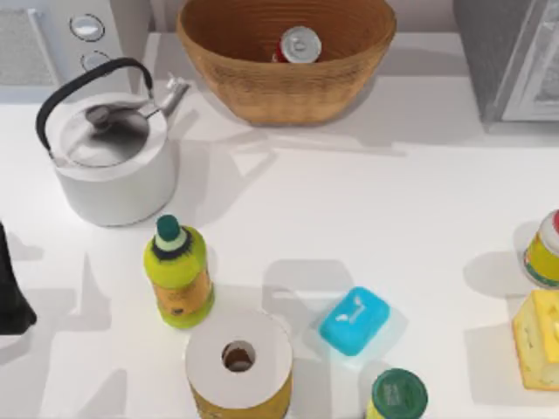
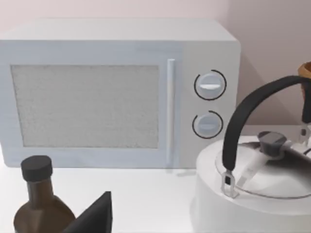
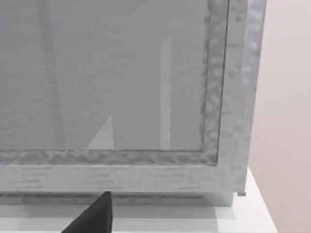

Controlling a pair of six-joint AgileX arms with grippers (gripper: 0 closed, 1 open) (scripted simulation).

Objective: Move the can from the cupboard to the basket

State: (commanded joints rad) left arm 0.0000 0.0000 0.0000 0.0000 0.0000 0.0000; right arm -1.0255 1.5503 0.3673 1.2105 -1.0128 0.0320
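White tabletop: the red can (image 1: 297, 45) lies tipped over, silver top showing, inside the wicker basket (image 1: 262, 92) at the back, well apart from the grey cupboard (image 1: 498, 61) at right. AgileX's left arm (image 1: 13, 288) sits at the left edge beside the kettle (image 1: 113, 157); its jaw state cannot be told. The right wrist view faces the cupboard door (image 3: 107, 77).

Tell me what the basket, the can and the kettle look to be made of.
Basket: woven wicker, tan, matte, with ribbed sides. Can lying inside it: likely metal, with a shiny silver top and a red body. Kettle: smooth white body, perhaps enamelled metal, with a black handle.
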